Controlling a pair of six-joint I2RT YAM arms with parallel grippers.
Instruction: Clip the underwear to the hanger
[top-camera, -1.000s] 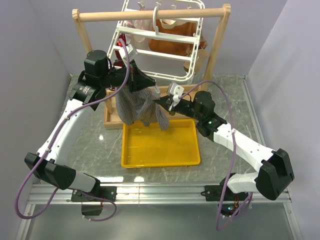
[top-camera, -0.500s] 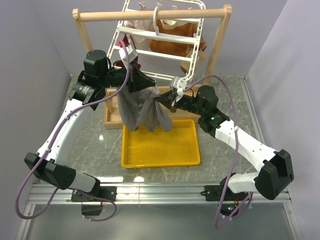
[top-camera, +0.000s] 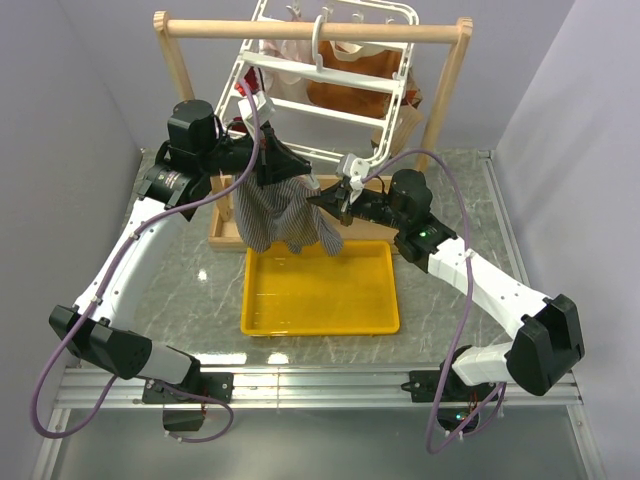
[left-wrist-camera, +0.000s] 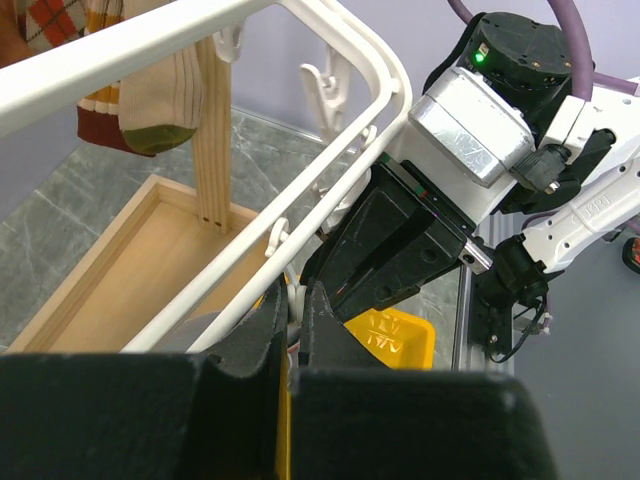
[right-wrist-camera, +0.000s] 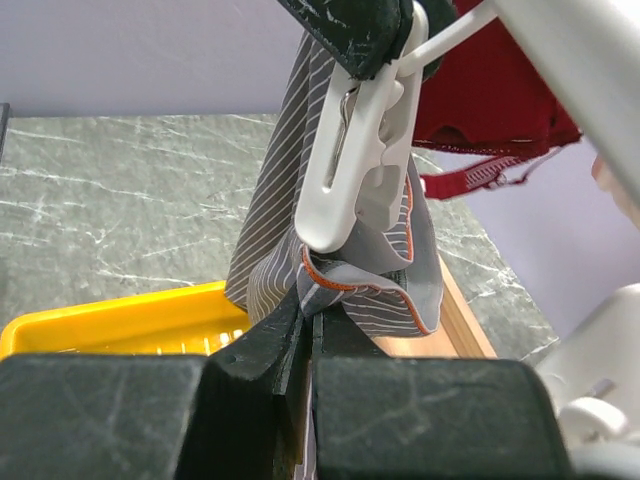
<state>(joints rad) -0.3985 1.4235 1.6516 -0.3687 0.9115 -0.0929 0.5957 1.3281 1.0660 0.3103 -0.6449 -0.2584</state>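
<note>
The grey striped underwear (top-camera: 280, 212) hangs bunched between my two grippers above the yellow tray (top-camera: 320, 300). My left gripper (top-camera: 298, 172) is shut on a white clip (right-wrist-camera: 355, 170) dangling from the rim of the white hanger (top-camera: 330, 85). In the left wrist view the clip (left-wrist-camera: 293, 303) sits between my fingers under the hanger rim (left-wrist-camera: 250, 243). My right gripper (right-wrist-camera: 308, 320) is shut on the underwear's orange-edged waistband (right-wrist-camera: 360, 290), right below the clip's tip. It also shows in the top view (top-camera: 327, 200).
The hanger hangs from a wooden frame stand (top-camera: 310, 30) with a wooden base box (left-wrist-camera: 130, 260). Dark red underwear (right-wrist-camera: 490, 100) and orange-brown garments (top-camera: 350, 80) hang on the hanger. Socks (left-wrist-camera: 140, 90) hang at its far side.
My right gripper has barely moved, still holding the underwear's edge at the clip. The underwear hangs higher above the tray. The hanger has swung slightly.
</note>
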